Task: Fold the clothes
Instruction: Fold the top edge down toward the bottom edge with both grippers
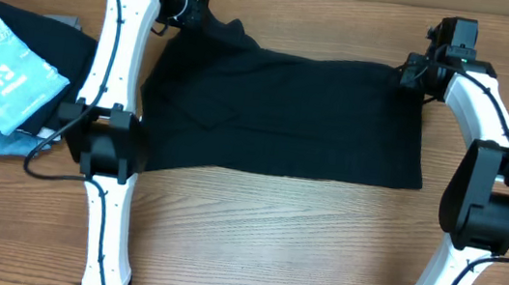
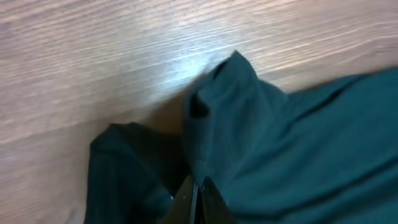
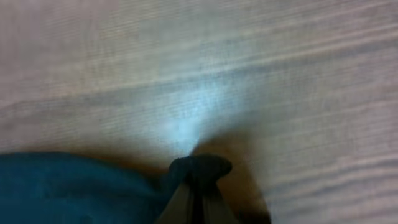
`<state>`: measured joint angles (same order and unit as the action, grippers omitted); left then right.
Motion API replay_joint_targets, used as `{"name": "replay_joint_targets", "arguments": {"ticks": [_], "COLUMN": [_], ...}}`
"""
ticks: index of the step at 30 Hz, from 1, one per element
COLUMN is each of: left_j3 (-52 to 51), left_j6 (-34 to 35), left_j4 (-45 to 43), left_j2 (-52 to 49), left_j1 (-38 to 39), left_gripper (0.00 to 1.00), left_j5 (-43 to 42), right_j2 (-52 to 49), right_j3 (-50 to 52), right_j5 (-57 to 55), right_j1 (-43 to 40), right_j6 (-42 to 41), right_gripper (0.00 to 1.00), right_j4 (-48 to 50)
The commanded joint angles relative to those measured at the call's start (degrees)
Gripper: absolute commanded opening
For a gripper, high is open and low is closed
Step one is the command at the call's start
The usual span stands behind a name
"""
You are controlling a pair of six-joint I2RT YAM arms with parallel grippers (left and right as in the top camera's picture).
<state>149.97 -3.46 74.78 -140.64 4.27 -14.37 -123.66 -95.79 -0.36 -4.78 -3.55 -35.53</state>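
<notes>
Clothes (image 1: 287,113), flat, sleeve perhaps under left arm (image 1: 116,38)

T-shirt (image 3: 62,186) cut off, table (image 3: 186,74) blurred

A: Shirt (image 1: 287,113) finish?
B: Black cloth, soft, matt.
A: Table (image 1: 271,242)?
B: Light wood grain, smooth, with a faint sheen.
A: Left arm (image 1: 116,38)?
B: White smooth plastic shell, slightly glossy; black joint housings matt.
A: Blue garment (image 1: 0,72)?
B: Cloth, matt, white print.
</notes>
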Motion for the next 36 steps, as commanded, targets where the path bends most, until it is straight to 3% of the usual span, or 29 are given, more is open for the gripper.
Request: {"name": "replay_joint_targets", "arguments": {"ticks": [1, 14, 24, 30, 36], "left_j3": [1.0, 1.0, 0.9, 0.7, -11.7], "left_j6": [2.3, 9.4, 13.4, 15.6, 16.8], "left_j4": [4.0, 22.0, 22.1, 22.1, 22.0], "left_j2": [3.8, 3.8, 3.8, 9.1, 20.1], "left_j1": [-1.3, -3.6, -3.5, -3.1, -2.2], "left_gripper": [0.04, 0.04, 0.04, 0.04, 0.04], "left_j5": [-0.5, 0.0, -0.2, 1.8, 6.0], "right_j2": [3.5, 12.9, 13.6, 13.6, 13.6], "right_j3": [-0.7, -0.7, -0.7, -0.7, -0.7], "right_j5": [0.0, 0.1, 0.1, 2.3, 2.6], "right_j1": [0.2, 0.2, 0.2, 0.2, 0.2], "right_j6": [3.0, 3.0, 4.0, 4.0, 4.0], "right_gripper": [0.04, 0.04, 0.04, 0.04, 0.04], "right_j4": [-3.1, -17.5, -28.5, -29.4, -29.8]}}
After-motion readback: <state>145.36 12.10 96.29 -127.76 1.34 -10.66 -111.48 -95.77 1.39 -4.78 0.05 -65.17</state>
